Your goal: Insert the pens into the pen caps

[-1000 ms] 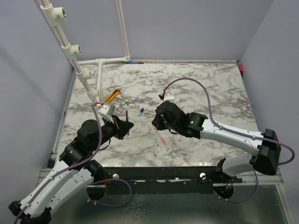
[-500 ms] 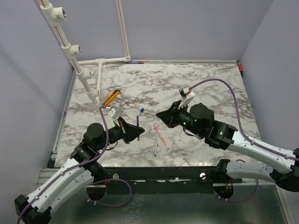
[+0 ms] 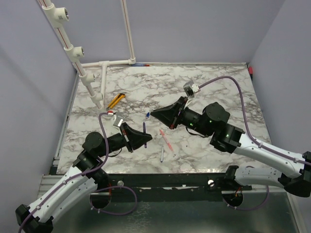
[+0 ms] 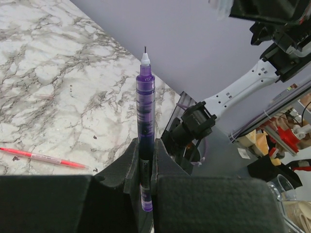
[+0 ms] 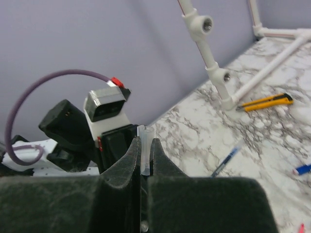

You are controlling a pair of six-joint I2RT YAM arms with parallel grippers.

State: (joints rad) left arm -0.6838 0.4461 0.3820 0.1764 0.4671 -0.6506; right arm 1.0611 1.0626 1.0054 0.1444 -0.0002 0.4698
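My left gripper (image 3: pixel 146 138) is shut on a dark blue-purple pen (image 4: pixel 145 97), which sticks out of the jaws tip first. My right gripper (image 3: pixel 154 115) is shut on a small clear pen cap (image 5: pixel 145 144) with its open end outward. The two grippers point at each other above the table, a short gap apart. A red-pink pen (image 3: pixel 166 140) lies below them, also seen as the red pen (image 4: pixel 43 158). A whitish pen (image 3: pixel 162 154) lies nearer the front edge. A blue cap (image 3: pixel 147 115) rests on the marble. The blue stick in the right wrist view is the pen in my left gripper.
A yellow-and-black flat tool (image 3: pixel 115 100) lies at the back left beside the white pipe frame (image 3: pixel 92 87), and shows as the same tool (image 5: pixel 265 102). The marble tabletop (image 3: pixel 218 92) is walled by lilac panels.
My right gripper has risen higher above the table and swung left with the cap. My left gripper has moved right with its pen, so the two now face each other.
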